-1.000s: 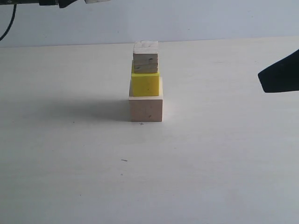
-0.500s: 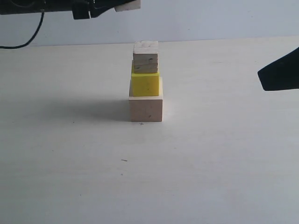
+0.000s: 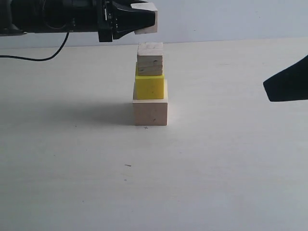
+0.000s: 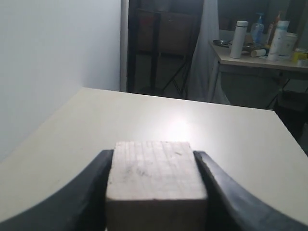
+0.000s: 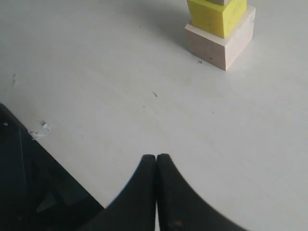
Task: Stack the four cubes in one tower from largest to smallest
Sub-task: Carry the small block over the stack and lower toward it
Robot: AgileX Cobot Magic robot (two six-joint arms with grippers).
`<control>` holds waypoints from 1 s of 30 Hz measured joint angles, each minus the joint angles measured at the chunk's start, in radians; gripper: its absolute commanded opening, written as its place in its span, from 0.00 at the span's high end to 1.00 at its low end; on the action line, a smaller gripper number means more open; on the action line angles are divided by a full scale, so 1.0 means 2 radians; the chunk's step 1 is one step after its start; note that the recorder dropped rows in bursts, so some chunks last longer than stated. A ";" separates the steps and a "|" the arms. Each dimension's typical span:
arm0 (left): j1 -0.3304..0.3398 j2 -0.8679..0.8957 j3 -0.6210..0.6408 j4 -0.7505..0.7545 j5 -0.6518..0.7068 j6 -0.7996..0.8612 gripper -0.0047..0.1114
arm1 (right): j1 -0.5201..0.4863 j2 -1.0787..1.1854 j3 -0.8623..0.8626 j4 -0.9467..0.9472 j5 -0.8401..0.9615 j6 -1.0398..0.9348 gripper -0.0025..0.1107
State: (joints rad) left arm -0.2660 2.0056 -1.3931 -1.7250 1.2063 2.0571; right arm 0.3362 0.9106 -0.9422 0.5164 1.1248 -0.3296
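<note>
A stack of three stands mid-table: the large pale pinkish cube at the base, the yellow cube on it, the grained light-wood cube on top. My left gripper hangs just above the stack, slightly to its left, shut on the tiny pale wooden cube. That cube sits squarely between the black fingers in the left wrist view. My right gripper is shut and empty, high over the table to the right. The right wrist view shows the base cube and the yellow cube.
The pale table carries a small dark mark in front of the stack. A black cable trails from the left arm at the back left. Beyond the table's far edge stands another table with bottles.
The left arm has come in from the upper left, moving right and down with the tiny cube until it is just above the stack. The right gripper has barely shifted.
</note>
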 measured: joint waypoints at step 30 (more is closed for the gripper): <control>-0.002 0.043 -0.067 0.037 0.004 0.015 0.96 | 0.000 0.023 0.021 0.003 -0.038 0.000 0.98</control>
State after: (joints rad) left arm -0.2693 2.0918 -1.5272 -1.6517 1.2144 2.0870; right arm 0.3362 0.9565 -0.9000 0.5223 1.0480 -0.3296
